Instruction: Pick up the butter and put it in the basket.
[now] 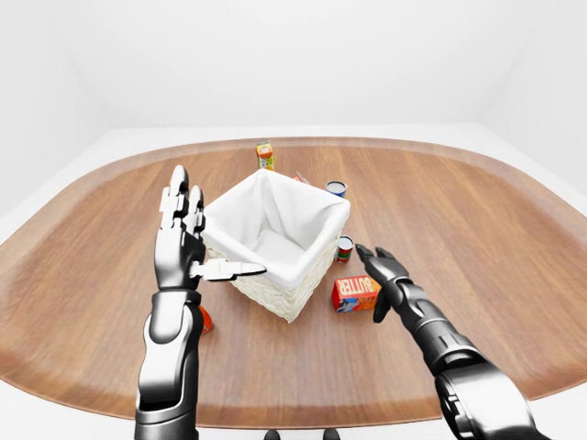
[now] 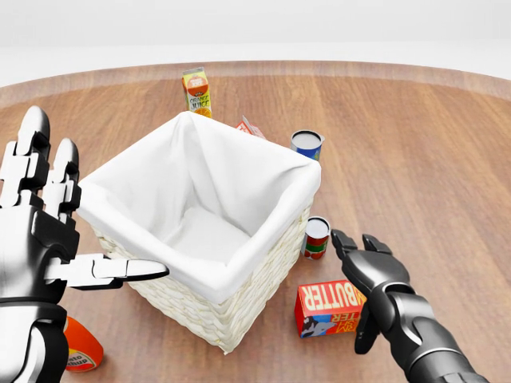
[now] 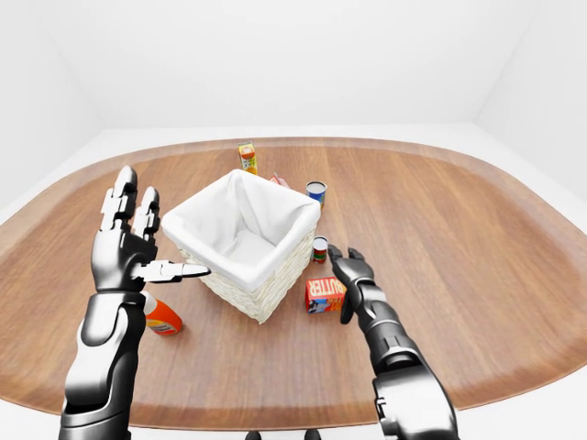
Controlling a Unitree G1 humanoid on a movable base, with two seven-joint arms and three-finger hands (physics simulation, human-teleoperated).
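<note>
Right hand (image 2: 369, 275) (fingers spread) — beside butter (image 2: 329, 306) | basket (image 2: 239, 295) upright

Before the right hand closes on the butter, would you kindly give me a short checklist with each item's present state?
1. Butter box in view, lying on the table: ok.
2. Right hand open, beside the box's right end: ok.
3. Fingers closed round the box: not ok, no grasp yet.
4. Basket upright, its white liner open and nothing visible inside: ok.
5. Small can stands close above the box in the head view; clearance from the fingers: cannot tell.
6. Left hand open, raised left of the basket, holding nothing: ok.
</note>
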